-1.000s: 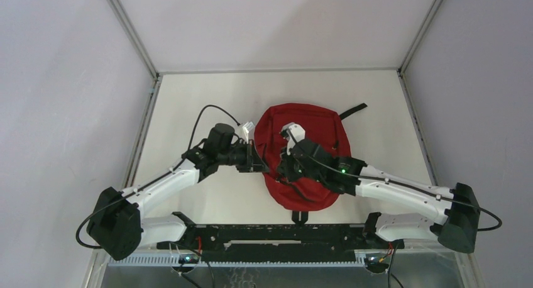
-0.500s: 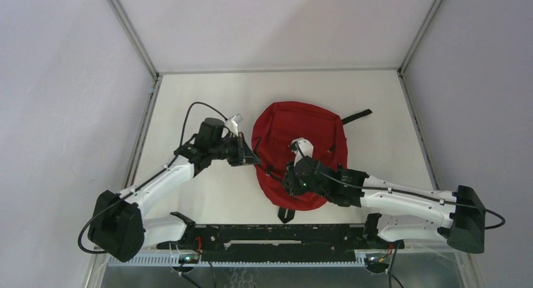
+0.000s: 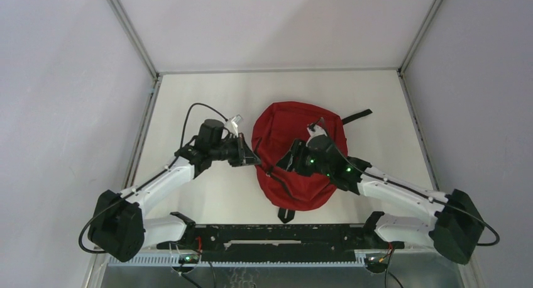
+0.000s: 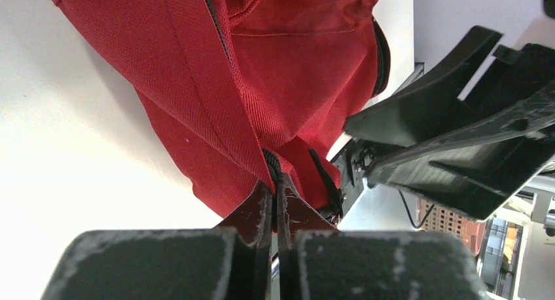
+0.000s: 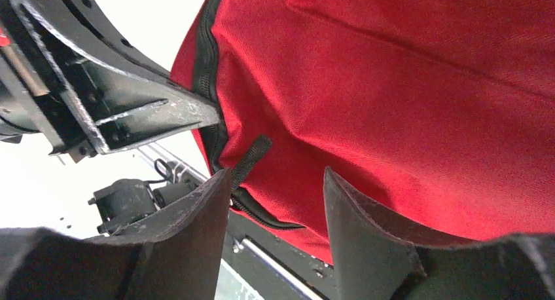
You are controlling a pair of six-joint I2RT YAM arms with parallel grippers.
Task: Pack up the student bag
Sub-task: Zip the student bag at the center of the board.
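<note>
The student bag (image 3: 295, 121) lies flat mid-table, red with black zip trim. My left gripper (image 3: 254, 158) is shut on the bag's left edge. In the left wrist view its jaws (image 4: 275, 194) pinch the red fabric (image 4: 294, 71) right at the black zip line. My right gripper (image 3: 286, 164) hovers over the bag's left half. Its fingers (image 5: 278, 192) stand open with nothing between them, just off the red cloth (image 5: 406, 84). A short black pull tab (image 5: 252, 156) hangs free beside the left finger.
A black strap (image 3: 356, 116) sticks out from the bag's far right. A black loop (image 3: 286, 214) pokes out at its near end, close to the black base rail (image 3: 276, 234). Grey walls enclose the white table (image 3: 188, 99) on three sides.
The right gripper has opened, let go of the bag and stayed over it. The bag slid left with the left gripper, which has held almost still for the last half second.
</note>
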